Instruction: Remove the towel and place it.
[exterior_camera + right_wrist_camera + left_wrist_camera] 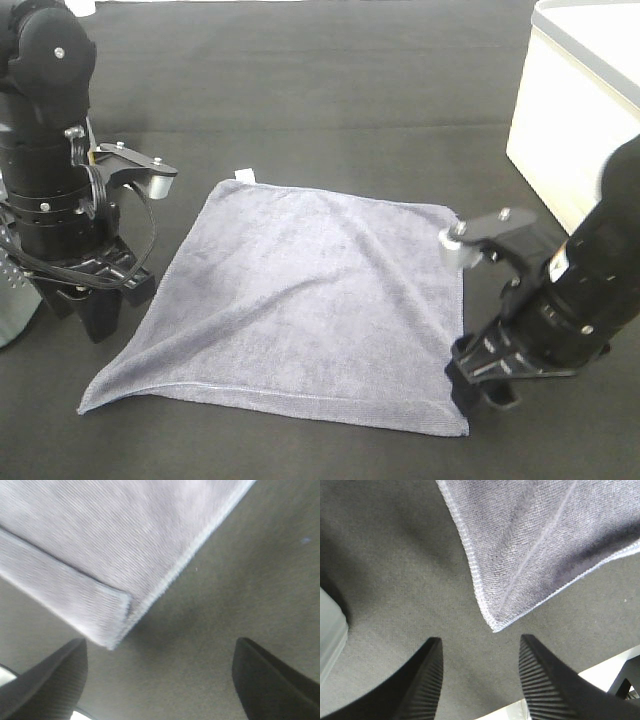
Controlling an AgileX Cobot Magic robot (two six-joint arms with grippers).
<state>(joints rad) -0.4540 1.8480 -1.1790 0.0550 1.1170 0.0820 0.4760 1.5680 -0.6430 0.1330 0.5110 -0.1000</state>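
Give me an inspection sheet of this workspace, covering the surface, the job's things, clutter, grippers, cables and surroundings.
Surface: dark fabric-covered table, bare where visible.
Job's things: square grey-lavender microfibre towel spread nearly flat on the table, small white tag at its far corner, one near corner slightly folded.
Clutter: nothing seen.
Grippers: left gripper open, just short of a towel corner, holding nothing; right gripper open wide beside another corner, holding nothing.
Cables: black cable looped at the left arm's wrist.
Surroundings: white box-like unit at the right; grey object at the left edge, partly cut off.
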